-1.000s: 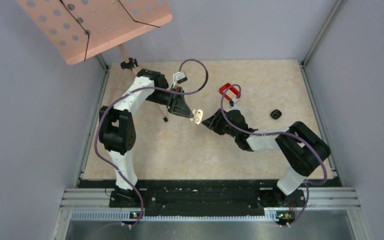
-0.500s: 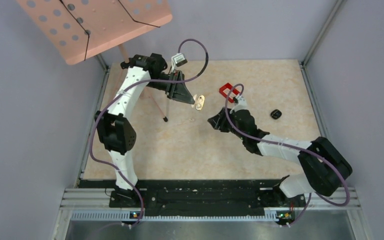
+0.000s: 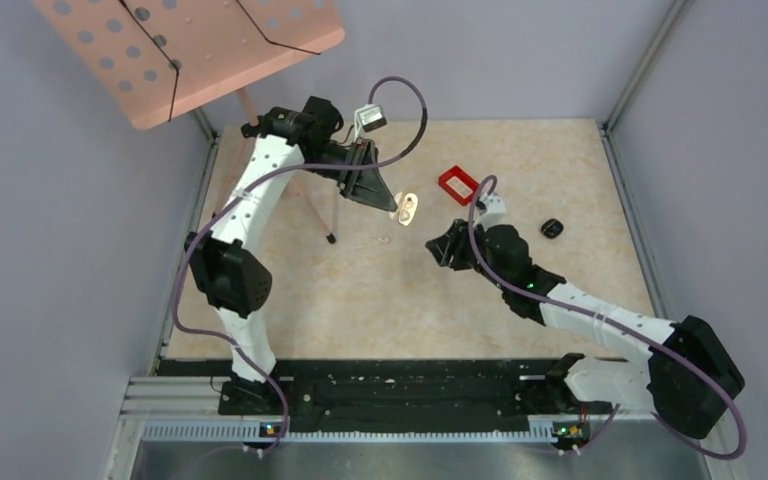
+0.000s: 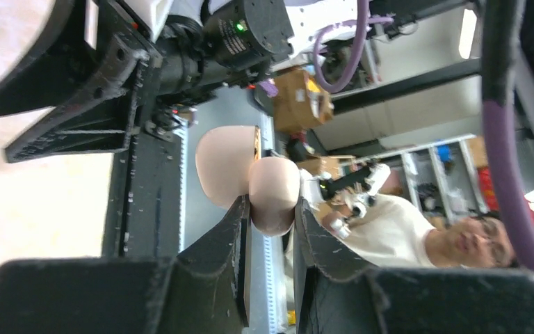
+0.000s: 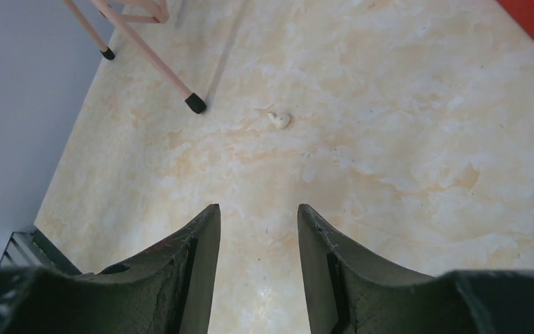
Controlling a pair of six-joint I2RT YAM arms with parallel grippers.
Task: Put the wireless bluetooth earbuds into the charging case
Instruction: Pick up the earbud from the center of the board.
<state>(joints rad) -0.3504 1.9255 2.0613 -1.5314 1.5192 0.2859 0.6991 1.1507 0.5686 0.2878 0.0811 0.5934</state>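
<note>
While the left end effector points back toward the arm bases, its jaws are pinched narrow on the charging case. The case is a pale cream hinged shell with its lid swung open. The fingers clamp one lobe; the other lobe juts past the tips. In the top view the case is held over the far middle of the bench, off its surface.

Right end effector: jaws partly apart, nothing between them, only bare bench seen through the gap. Touching nothing.

One cream earbud lies loose on the bench ahead of the right fingers, near the black foot of a stand leg, and below the held case in the top view.

Red tray on the bench to the right of the case. Small glossy black pebble-shaped piece further right, well apart from both end effectors; cannot tell what it is.
</note>
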